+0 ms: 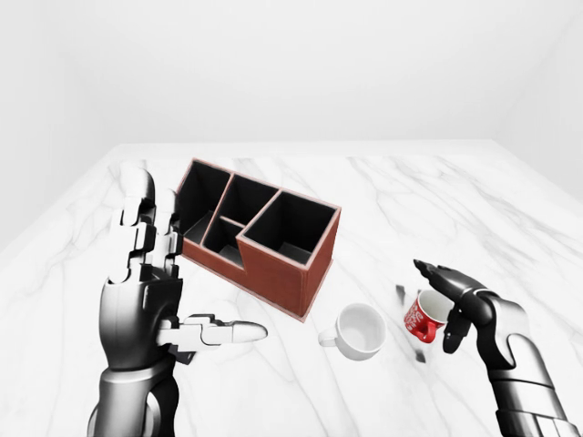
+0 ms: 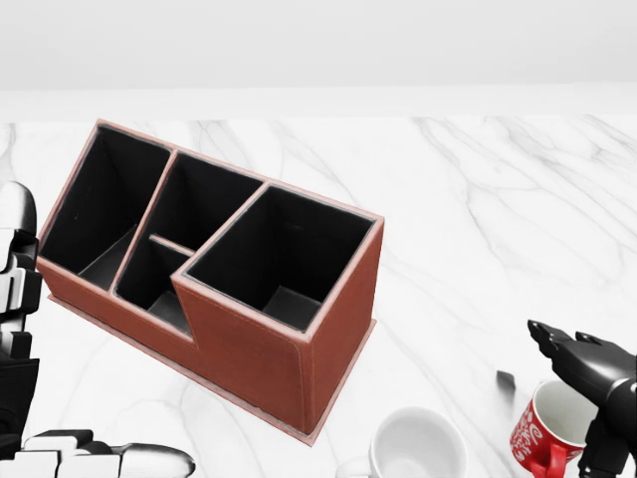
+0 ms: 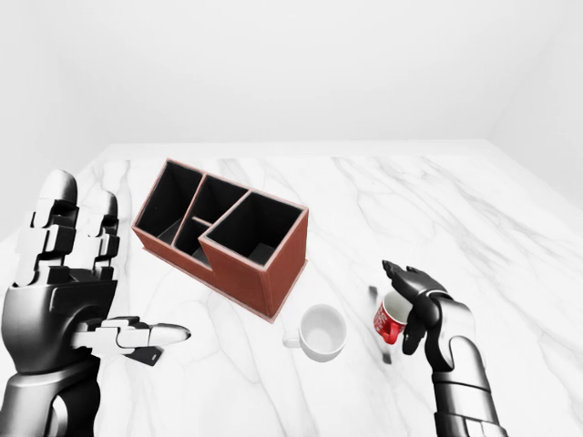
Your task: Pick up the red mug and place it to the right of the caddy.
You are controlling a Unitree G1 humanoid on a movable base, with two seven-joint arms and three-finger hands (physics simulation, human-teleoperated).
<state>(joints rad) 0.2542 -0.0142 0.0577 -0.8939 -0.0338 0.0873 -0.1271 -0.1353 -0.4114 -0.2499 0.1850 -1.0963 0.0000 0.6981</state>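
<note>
The red mug (image 1: 422, 317) stands on the white marble table (image 1: 383, 200), at the lower right in the head view (image 2: 545, 430), to the right of a white mug. The brown-red caddy (image 1: 278, 264) with black compartments sits left of both mugs. My right hand (image 1: 435, 308) is at the red mug with its dark fingers (image 1: 448, 280) spread over the rim and the thumb on its right side; they are not closed round it. My left hand (image 3: 109, 264) is raised open and empty at the left, beside the caddy's left end.
A white mug (image 1: 360, 330) stands between the caddy's near right corner and the red mug. The table's marble top stretches to the right of the caddy (image 2: 478, 219). A plain white wall stands beyond the table.
</note>
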